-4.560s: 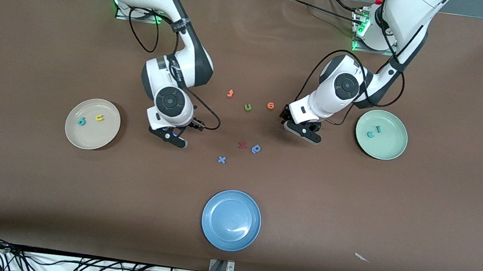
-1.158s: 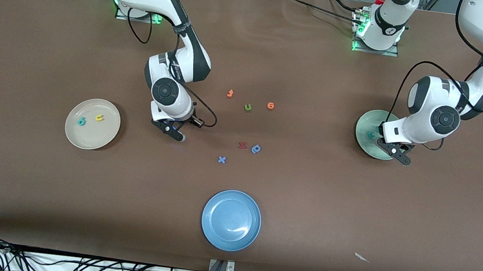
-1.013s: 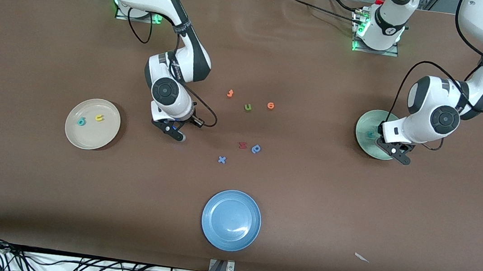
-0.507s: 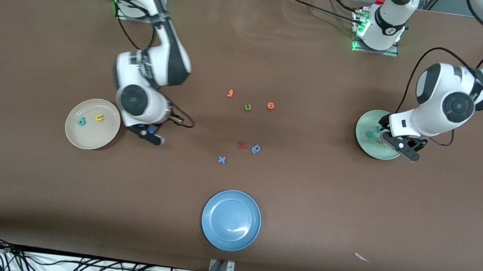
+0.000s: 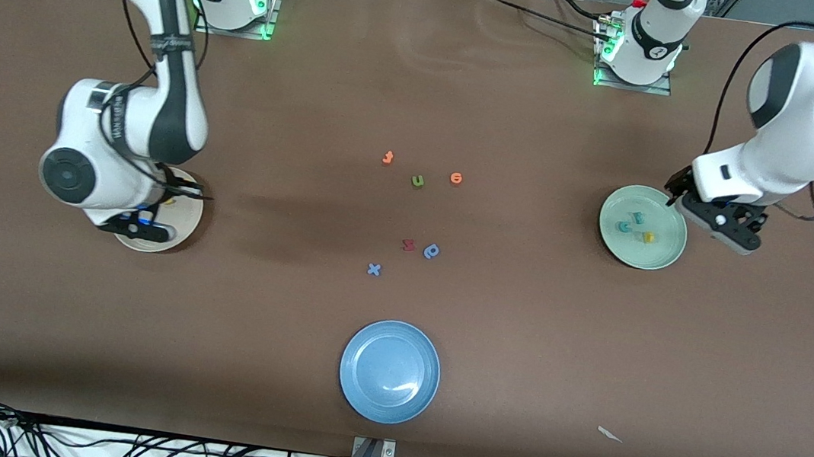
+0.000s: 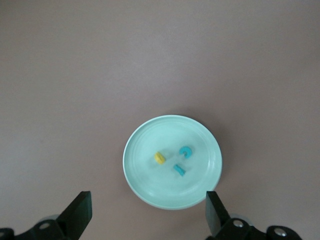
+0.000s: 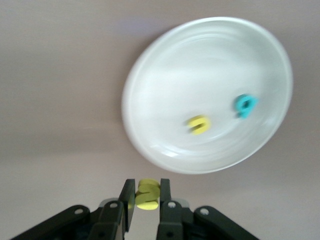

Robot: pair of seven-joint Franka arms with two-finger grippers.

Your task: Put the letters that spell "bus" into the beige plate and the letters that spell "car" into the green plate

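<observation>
Foam letters: c (image 5: 624, 226), r (image 5: 638, 218), a (image 5: 648, 238) in green plate (image 5: 660, 259).

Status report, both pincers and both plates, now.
Left pincer open, up beside green plate; c, a, r in it. Right pincer shut on yellow s, over beige plate. Nothing in the way.

your right gripper (image 7: 143, 206), which hung near the middle of the table a few seconds ago, has swung over to the round cream-beige plate (image 5: 185, 222) at the right arm's end and now hangs above its rim, fingers clamped on the yellow foam "s" (image 7: 148, 194). your left gripper (image 5: 718, 220) has carried the yellow foam "a" (image 5: 648, 237) to the round pale mint-green plate (image 5: 661, 254), let it go beside the teal "c" (image 5: 624, 226) and teal "r" (image 5: 637, 218), and lifted clear with its fingers spread wide.
</observation>
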